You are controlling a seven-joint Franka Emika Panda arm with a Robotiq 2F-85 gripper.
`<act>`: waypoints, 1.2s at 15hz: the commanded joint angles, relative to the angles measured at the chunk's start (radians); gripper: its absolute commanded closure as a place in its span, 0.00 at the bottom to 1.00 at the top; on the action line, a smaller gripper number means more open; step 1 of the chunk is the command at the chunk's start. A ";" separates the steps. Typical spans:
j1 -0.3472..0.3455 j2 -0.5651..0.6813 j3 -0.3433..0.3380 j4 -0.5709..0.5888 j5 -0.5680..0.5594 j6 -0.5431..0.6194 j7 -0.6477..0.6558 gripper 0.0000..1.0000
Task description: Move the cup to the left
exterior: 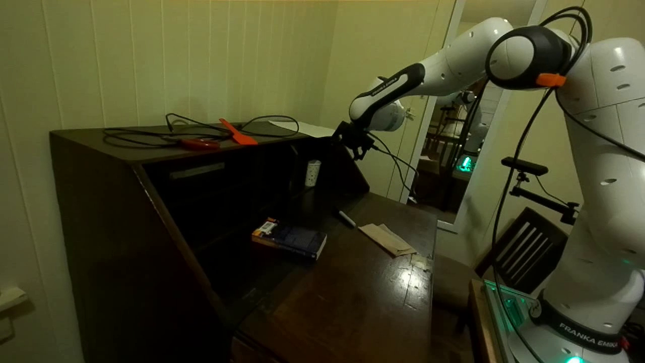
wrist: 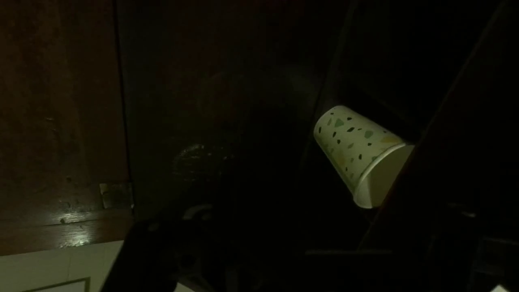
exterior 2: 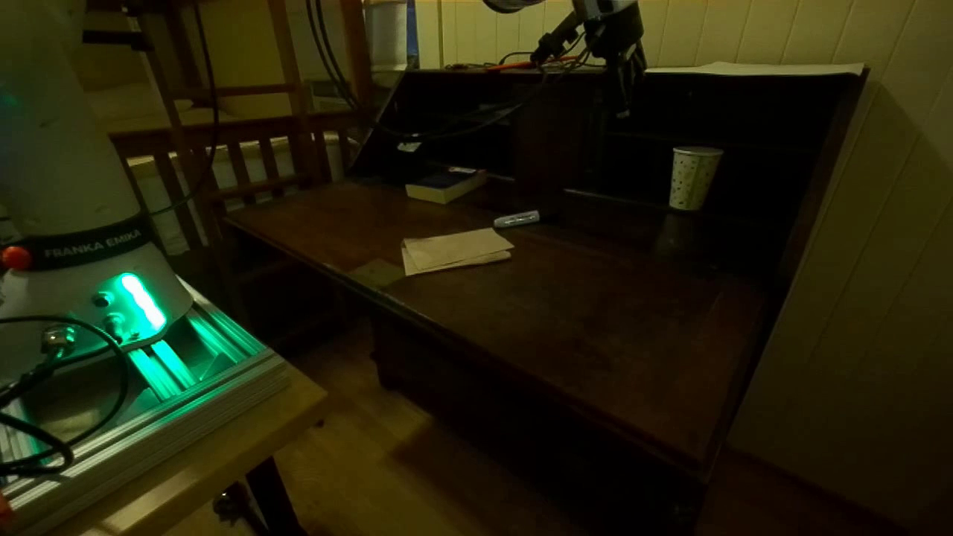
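The whitish speckled cup stands upright at the back of the dark desk, by its shelf compartments, in both exterior views (exterior: 312,174) (exterior 2: 694,179). In the wrist view the cup (wrist: 348,142) lies right of the middle, its mouth partly covered by a dark edge. My gripper (exterior: 351,147) is above the desk, near its top edge, apart from the cup. It also shows at the top of an exterior view (exterior 2: 627,93), higher than the cup and to its left. In the wrist view its dark fingers (wrist: 330,213) are spread wide with nothing held between them.
A dark blue book (exterior: 289,238), a marker (exterior: 347,219) and folded pale paper (exterior: 387,239) lie on the desk surface (exterior: 342,302). Cables, a red spatula (exterior: 237,133) and a white sheet (exterior: 305,129) lie on the desk's top board, which overhangs the compartments.
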 commanded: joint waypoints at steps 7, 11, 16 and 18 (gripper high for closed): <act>0.023 0.040 -0.029 0.035 -0.001 0.051 0.043 0.00; 0.024 0.100 -0.047 0.083 -0.001 0.047 0.099 0.00; 0.000 0.189 -0.041 0.182 0.012 0.059 0.118 0.00; -0.010 0.223 -0.036 0.228 0.016 0.058 0.126 0.00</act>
